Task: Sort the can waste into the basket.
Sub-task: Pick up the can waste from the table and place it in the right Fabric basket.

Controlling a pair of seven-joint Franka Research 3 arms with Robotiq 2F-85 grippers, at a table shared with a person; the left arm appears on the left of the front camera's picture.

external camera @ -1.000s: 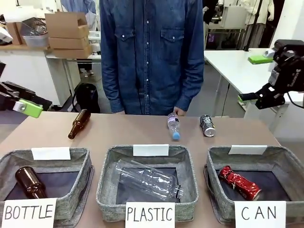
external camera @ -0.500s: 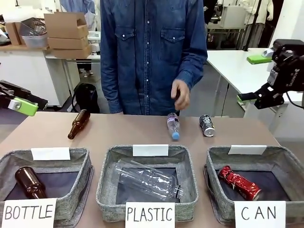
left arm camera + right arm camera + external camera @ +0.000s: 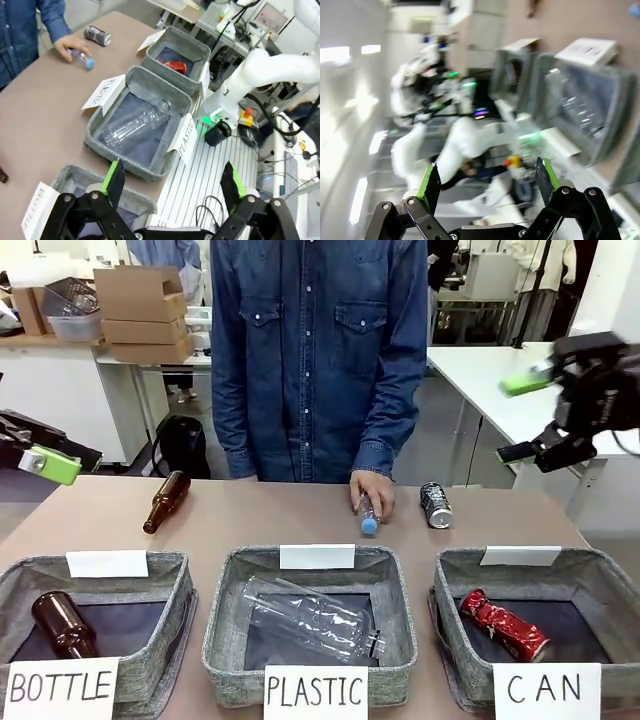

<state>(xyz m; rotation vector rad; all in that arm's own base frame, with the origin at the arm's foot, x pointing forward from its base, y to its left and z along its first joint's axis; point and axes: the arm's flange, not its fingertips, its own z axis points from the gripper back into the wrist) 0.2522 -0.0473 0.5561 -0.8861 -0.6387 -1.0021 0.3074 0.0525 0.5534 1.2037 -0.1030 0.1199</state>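
A: Across the table: CAN basket at front right; left gripper and right gripper both spread wide, gripping nothing; and the cans?

B: Near the person's hand, dark can on its side on the tabletop; red can flat on that basket's dark floor.

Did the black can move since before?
No. The dark can lies at the same spot on the table, just beyond the CAN basket.

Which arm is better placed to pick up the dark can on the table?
Right, probably: the dark can lies nearer the right gripper and the CAN basket; the left gripper hangs far left.
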